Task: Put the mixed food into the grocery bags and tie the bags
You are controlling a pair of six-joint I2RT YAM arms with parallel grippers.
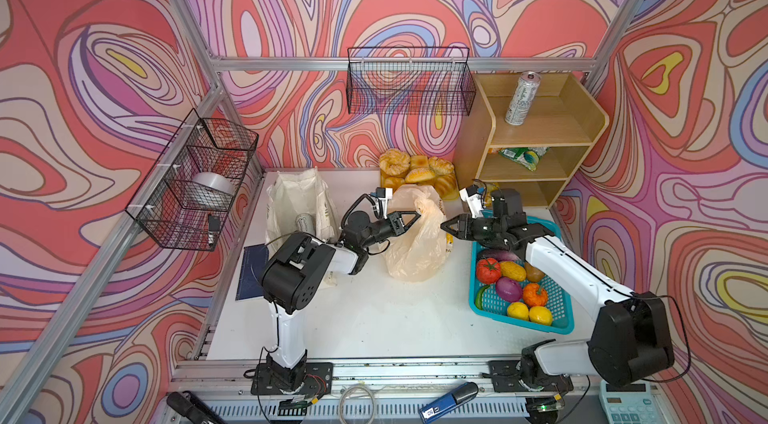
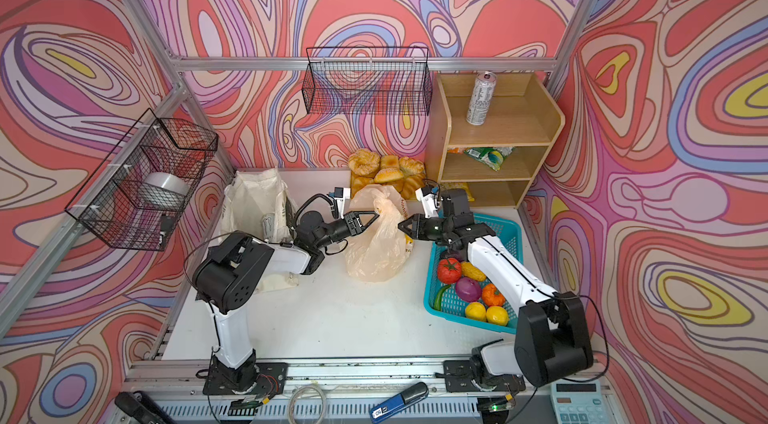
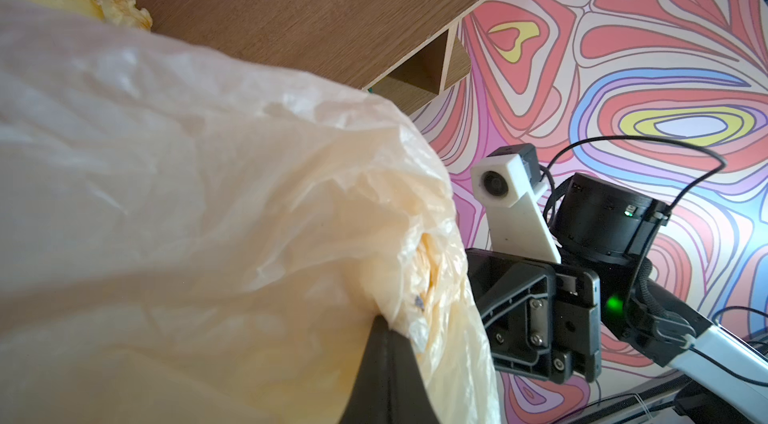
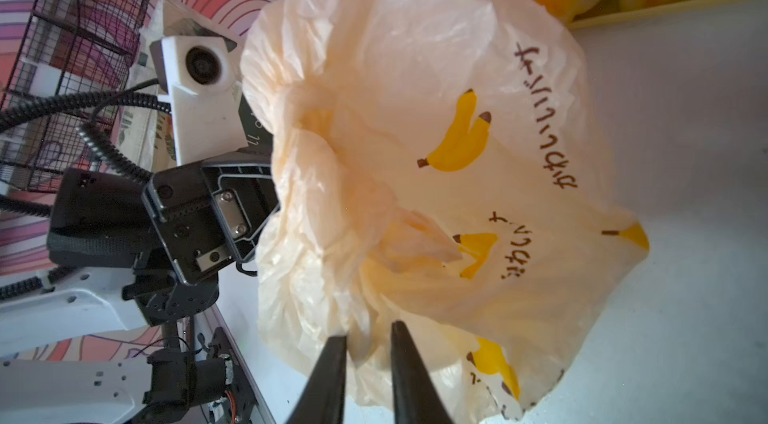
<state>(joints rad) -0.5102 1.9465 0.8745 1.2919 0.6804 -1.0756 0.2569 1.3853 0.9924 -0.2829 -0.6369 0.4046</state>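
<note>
Firstly, both top views, banana-print plastic bag: it stands on the white table between the two arms, just in front of the bread rolls, with its top gathered upward.
Left gripper: closed at the gathered top of the bag, on the side facing the cloth tote.
Right gripper: its tip is at the opposite edge of the bag. From above I cannot judge its opening.
Cloth tote: upright beside the bag, with one drink can inside.
Food not yet packed: a second drink can and a snack packet are on the wooden shelf. Lemons and a green chili pepper lie in the teal basket.
Left wrist view, fingers: pressed together, with a twist of the film pinched at their tip.
Right wrist view, fingers: a little apart, with a fold of the bag lying between them. They are not closed on it.
Handling, my judgement: the film looks thin, soft, light and slippery. It should crumple and not hold a shape, and a hard pull may tear it.
Where to take hold, my judgement: the bunched upper loops, one for each gripper, where many layers give a firmer pinch for tying.
</note>
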